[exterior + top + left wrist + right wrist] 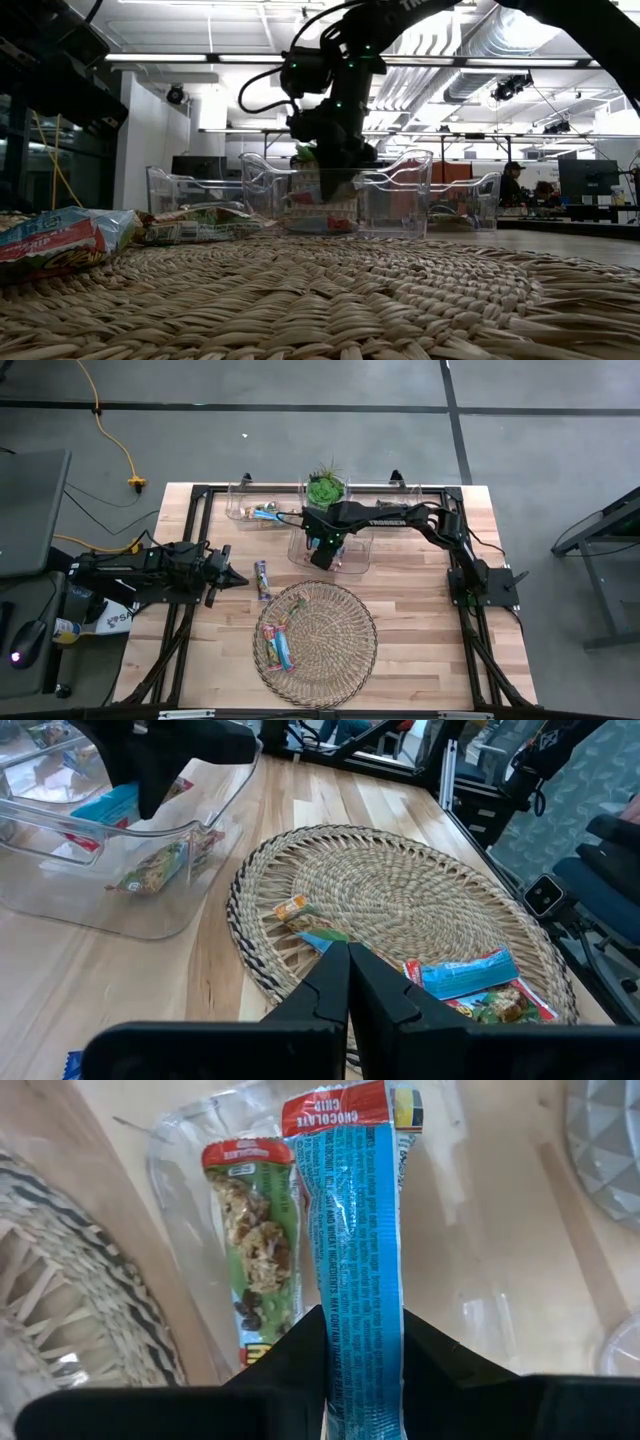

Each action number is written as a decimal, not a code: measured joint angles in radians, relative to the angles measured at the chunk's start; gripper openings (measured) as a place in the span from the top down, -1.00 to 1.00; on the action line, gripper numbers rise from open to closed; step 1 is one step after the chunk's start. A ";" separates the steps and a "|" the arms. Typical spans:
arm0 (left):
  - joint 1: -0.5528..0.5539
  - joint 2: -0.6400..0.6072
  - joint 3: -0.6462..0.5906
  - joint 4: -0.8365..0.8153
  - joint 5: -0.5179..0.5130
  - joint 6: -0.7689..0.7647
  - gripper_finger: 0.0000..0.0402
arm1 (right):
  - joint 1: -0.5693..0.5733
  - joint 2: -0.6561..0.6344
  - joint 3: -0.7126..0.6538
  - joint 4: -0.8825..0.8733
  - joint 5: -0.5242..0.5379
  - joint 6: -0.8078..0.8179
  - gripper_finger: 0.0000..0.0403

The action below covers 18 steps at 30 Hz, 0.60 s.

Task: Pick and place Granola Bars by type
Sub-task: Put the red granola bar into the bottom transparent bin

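Observation:
My right gripper (322, 550) reaches down into the middle clear bin (352, 565) and is shut on a blue granola bar with a red end (362, 1220). A green and red bar (255, 1230) lies flat on the bin floor beside it. In the low view this gripper (336, 168) stands inside the bin walls. My left gripper (238, 580) is shut and hovers at the table's left, touching nothing. A purple bar (262, 580) lies on the table just right of it. Several bars (276, 642) lie on the left part of the wicker tray (340, 622). My right gripper pinches the blue bar between its two fingers, at the part (366, 1342) away from the red end (350, 1105). The fingers come from above, pointing down, and grip the bar's long sides. The bar lies roughly level between them, red end out to one side, inside the bin.
A second clear bin (240, 515) at the far left holds a few bars (266, 513). A third bin (415, 495) stands at the far right. A green plant (325, 487) sits behind the middle bin. Bare wood lies right of the tray (420, 610).

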 joint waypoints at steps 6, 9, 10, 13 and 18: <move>0.000 0.000 0.000 0.000 0.000 0.000 1.00 | 0.000 0.000 0.000 -0.002 0.005 0.021 0.59; 0.000 0.000 0.000 0.000 0.000 0.000 1.00 | 0.000 0.000 0.000 0.002 0.008 0.027 0.59; 0.000 0.000 0.000 0.000 0.000 0.000 1.00 | 0.000 0.000 0.000 0.003 0.008 0.031 0.59; 0.000 0.000 0.000 0.000 0.000 0.000 1.00 | 0.000 0.000 0.001 0.002 0.000 0.046 0.59; 0.000 0.000 0.000 0.000 0.000 0.000 1.00 | 0.000 0.000 0.001 0.002 -0.002 0.058 0.59</move>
